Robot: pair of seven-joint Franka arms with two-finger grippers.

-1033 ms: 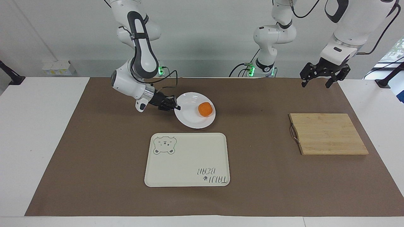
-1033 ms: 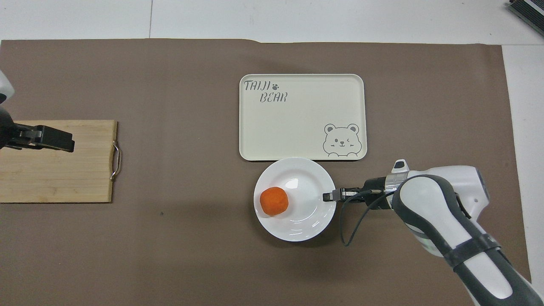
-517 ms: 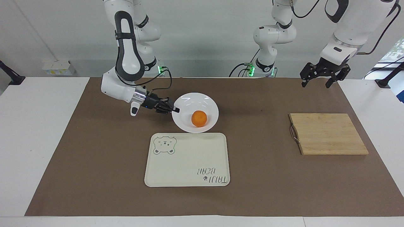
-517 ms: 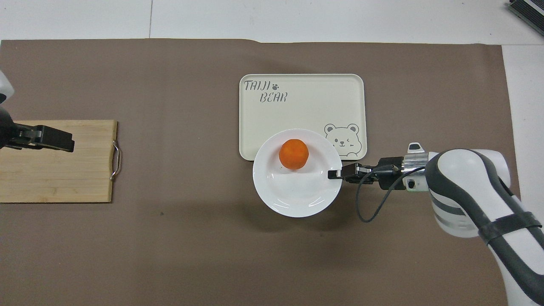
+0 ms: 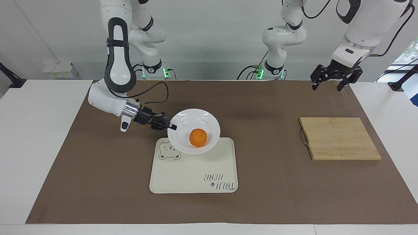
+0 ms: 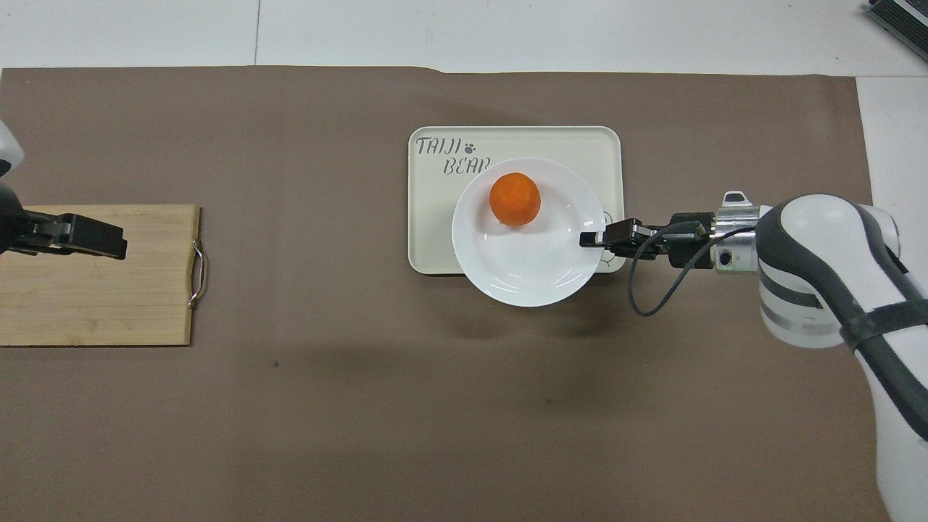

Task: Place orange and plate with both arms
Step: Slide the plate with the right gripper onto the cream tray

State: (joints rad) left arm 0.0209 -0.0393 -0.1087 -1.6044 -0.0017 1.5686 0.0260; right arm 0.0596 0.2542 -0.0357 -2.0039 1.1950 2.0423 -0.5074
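The right gripper (image 5: 172,126) has its jaws clamped on the rim of the plate (image 5: 183,143), holding it up in the air over the cream tray (image 5: 183,176), above the tray's edge nearest the robots and its bear drawing. The plate is a round, glossy white shallow dish with a wide rim, catching bright reflections, and it tilts a little so its bowl faces away from the robots. In it sits the orange (image 5: 198,137), a small round bright-orange fruit with a dull, slightly rough skin, resting toward the lower, outer part of the bowl. From overhead the plate (image 6: 507,268) covers much of the tray (image 6: 435,232), hiding the end of its lettering and nearly all of the bear, with the orange (image 6: 515,199) close to the rim and the right gripper (image 6: 593,237) at the plate's edge toward the right arm's end of the worktop. The left gripper (image 5: 327,85) waits in the air with jaws apart, toward the left arm's end of the worktop, above the brown mat; overhead, the left gripper (image 6: 109,246) shows over the wooden cutting board (image 5: 339,138).
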